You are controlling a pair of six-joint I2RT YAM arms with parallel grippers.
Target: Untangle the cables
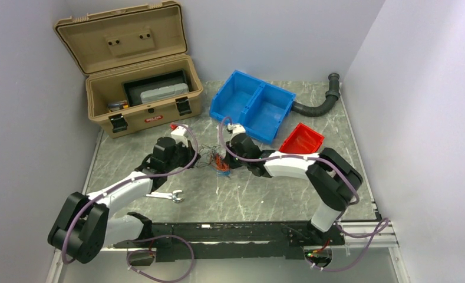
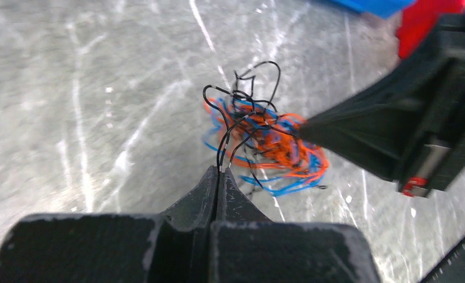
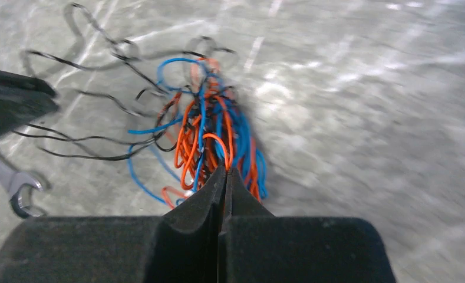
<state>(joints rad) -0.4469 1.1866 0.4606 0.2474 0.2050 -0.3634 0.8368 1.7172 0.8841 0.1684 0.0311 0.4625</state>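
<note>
The cables (image 1: pixel 220 164) are a small tangle of thin orange, blue and black wires on the marble table between my two grippers. In the left wrist view the tangle (image 2: pixel 271 147) lies just beyond my left gripper (image 2: pixel 221 170), which is shut on black wires that run up into the bundle. In the right wrist view my right gripper (image 3: pixel 225 171) is shut on orange wires at the near end of the bundle (image 3: pixel 209 132); black strands trail off to the left. From above, the left gripper (image 1: pixel 195 158) is left of the tangle and the right gripper (image 1: pixel 230 160) right of it.
A silver wrench (image 1: pixel 166 196) lies on the table near the left arm and shows in the right wrist view (image 3: pixel 12 183). A tan open toolbox (image 1: pixel 141 94) stands back left, a blue bin (image 1: pixel 253 106) and red bin (image 1: pixel 301 139) back right, a corrugated hose (image 1: pixel 321 103) to the right of the blue one.
</note>
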